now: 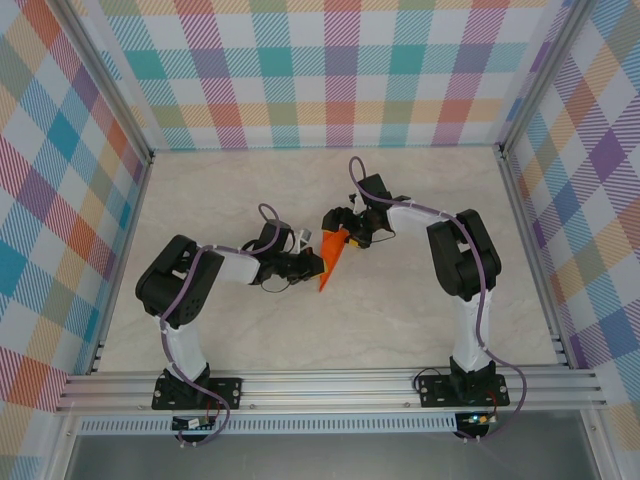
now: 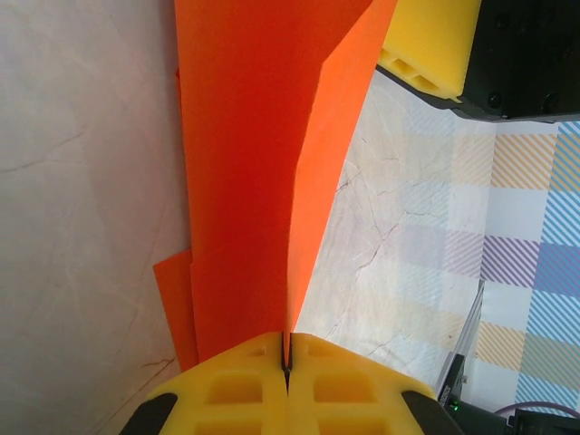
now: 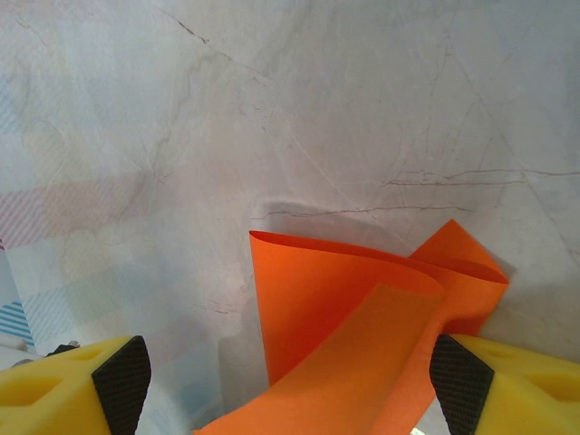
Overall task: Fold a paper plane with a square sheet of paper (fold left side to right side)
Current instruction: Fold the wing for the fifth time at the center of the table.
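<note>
left gripper [image 2: 286, 367]: jaws fully closed, yellow pads pinching the paper plane [image 2: 245, 181] on its folded edge. The paper runs straight out ahead of the fingertips. One layer lies flat toward the table [image 2: 82, 181]. Another flap stands up from the crease and leans to the right in the wrist view.

right gripper [image 3: 290, 385]: jaws spread wide, nothing clamped. The plane sits in the gap between its fingers, closer to the right-hand one; can't tell if it touches.

Paper look: bright orange, plain, one sharp long crease. The top layer bows in a soft curve and is not pressed flat. A small corner pokes out past the curl.

Top view: a slim pointed wedge between the two grippers. The narrow tip is beside the left gripper, pointing toward the arm bases, and the wide end is at the right gripper.
</note>
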You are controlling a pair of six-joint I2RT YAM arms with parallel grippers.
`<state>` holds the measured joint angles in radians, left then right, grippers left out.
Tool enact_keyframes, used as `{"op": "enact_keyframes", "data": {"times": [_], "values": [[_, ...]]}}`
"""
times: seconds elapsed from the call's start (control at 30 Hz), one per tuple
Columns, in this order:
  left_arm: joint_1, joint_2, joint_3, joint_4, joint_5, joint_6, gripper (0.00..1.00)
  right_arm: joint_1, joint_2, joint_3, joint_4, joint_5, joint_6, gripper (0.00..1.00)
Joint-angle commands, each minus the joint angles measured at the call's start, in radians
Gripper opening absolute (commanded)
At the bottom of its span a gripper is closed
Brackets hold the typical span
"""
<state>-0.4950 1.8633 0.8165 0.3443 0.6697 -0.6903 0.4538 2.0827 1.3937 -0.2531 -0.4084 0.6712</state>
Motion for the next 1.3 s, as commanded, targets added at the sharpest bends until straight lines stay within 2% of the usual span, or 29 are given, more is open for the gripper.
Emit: {"op": "enact_keyframes", "data": {"times": [0.0,0.63,0.97,1.07,1.27], "values": [[0.016,0.012,0.012,-0.016,0.01,0.015,0.0,0.008,0.04,-0.004,-0.086,0.025,-0.017,0.84],[0.017,0.074,0.024,0.001,0.018,0.015,0.0,0.01,0.036,0.0,-0.081,0.012,-0.021,0.84],[0.017,0.107,0.022,0.009,0.016,0.01,0.0,-0.002,-0.132,-0.037,-0.066,0.071,-0.052,0.85],[0.018,0.108,0.021,0.009,0.015,0.011,0.0,0.001,-0.165,-0.073,-0.039,0.04,-0.035,0.74],[0.016,0.103,0.02,-0.002,0.014,0.017,0.0,0.047,-0.182,-0.134,0.046,-0.052,0.0,0.37]]}}
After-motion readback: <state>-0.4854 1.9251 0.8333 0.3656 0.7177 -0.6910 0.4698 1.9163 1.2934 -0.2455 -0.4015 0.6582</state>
